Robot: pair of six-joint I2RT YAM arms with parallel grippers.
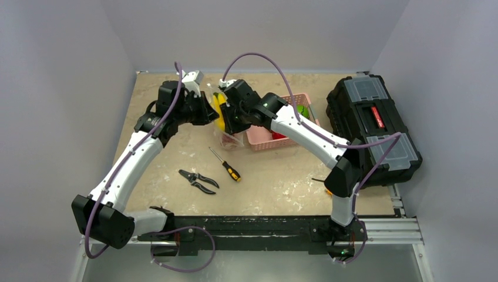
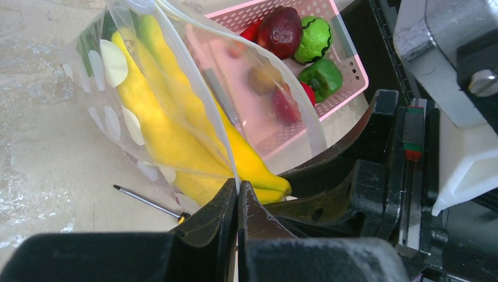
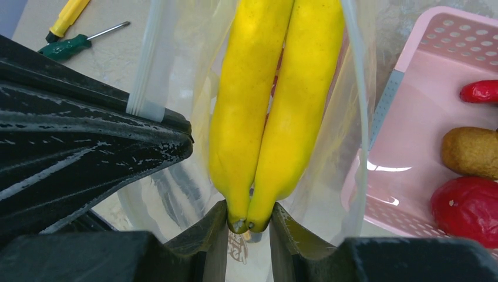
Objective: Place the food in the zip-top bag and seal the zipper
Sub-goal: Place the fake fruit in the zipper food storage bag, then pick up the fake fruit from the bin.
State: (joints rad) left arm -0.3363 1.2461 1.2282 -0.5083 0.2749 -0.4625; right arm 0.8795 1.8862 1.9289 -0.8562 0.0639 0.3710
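The clear dotted zip-top bag (image 2: 111, 120) hangs open above the table, next to the pink basket (image 2: 351, 57). My left gripper (image 2: 238, 191) is shut on the bag's mouth edge, on the whitish zipper strip (image 2: 197, 88). My right gripper (image 3: 248, 220) is shut on the stem ends of two yellow banana-shaped food pieces (image 3: 276, 100), whose bodies reach down inside the bag's open mouth. The zipper strip (image 3: 148, 70) also shows in the right wrist view. In the top view both grippers meet over the bag (image 1: 228, 136). A dark purple piece (image 2: 281, 30), green peppers (image 2: 320, 76) and red pieces (image 3: 467, 208) lie in the basket.
Pliers (image 1: 198, 181) and a yellow-handled screwdriver (image 1: 226, 164) lie on the table in front of the bag. A black toolbox (image 1: 373, 126) stands at the right. More screwdrivers (image 3: 64, 47) lie beyond the bag. A brown piece (image 3: 473, 151) is in the basket.
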